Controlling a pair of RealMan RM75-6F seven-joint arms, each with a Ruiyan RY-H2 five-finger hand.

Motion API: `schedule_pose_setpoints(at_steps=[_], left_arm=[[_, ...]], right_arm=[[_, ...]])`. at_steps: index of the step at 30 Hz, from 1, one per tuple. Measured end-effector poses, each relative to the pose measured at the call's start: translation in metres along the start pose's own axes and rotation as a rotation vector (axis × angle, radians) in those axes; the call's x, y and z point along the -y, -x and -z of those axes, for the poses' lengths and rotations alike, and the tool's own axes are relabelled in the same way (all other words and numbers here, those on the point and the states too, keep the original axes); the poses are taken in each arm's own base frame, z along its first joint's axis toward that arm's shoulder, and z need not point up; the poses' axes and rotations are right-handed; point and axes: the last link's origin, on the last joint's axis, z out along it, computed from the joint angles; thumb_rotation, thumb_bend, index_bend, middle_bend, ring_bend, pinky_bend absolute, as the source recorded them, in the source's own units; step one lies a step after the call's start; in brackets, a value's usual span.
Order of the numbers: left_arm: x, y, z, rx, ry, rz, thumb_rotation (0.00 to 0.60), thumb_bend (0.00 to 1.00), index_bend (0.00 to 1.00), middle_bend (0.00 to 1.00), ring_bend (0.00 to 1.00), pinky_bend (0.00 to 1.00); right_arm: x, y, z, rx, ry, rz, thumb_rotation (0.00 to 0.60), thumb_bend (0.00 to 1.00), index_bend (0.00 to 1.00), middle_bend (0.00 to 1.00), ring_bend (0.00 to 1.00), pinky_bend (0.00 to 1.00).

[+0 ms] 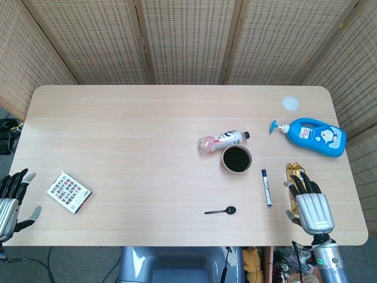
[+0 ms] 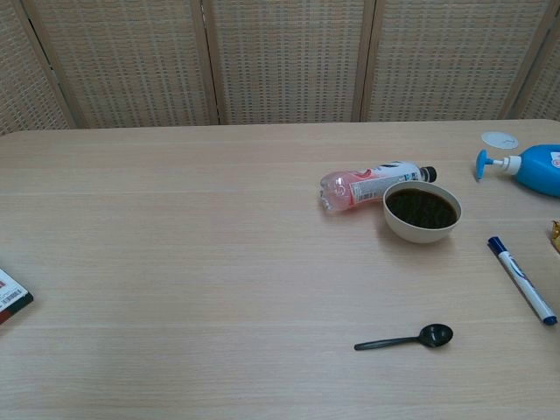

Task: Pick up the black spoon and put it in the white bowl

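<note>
The black spoon [image 1: 221, 210] [image 2: 405, 339] lies flat near the table's front edge, handle pointing left. The white bowl [image 1: 237, 159] [image 2: 422, 211], dark inside, stands behind it, a little to the right. My right hand [image 1: 309, 200] hovers at the front right of the table, fingers apart and holding nothing, well to the right of the spoon. My left hand [image 1: 13, 200] is at the front left edge, fingers spread, empty. Neither hand shows in the chest view.
A pink-labelled bottle [image 1: 222, 141] [image 2: 372, 185] lies on its side touching the bowl's back left. A blue marker [image 1: 266, 187] [image 2: 521, 279] lies right of the bowl. A blue pump bottle [image 1: 312, 136], a white lid [image 1: 290, 103], a gold wrapper [image 1: 293, 170] and a patterned card box [image 1: 69, 192] sit around.
</note>
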Motion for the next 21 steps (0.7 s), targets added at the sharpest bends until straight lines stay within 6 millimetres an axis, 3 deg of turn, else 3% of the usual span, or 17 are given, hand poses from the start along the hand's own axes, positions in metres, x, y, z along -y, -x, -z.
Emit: schedule_pose_setpoints(at_steps=[21], left_arm=[[0.0002, 0.0005, 0.0011, 0.000, -0.002, 0.005, 0.600, 0.36, 0.06, 0.00, 0.00, 0.00]], right_arm=[[0.0016, 0.0003, 0.0005, 0.010, -0.023, -0.015, 0.600, 0.34, 0.30, 0.26, 0.13, 0.29]])
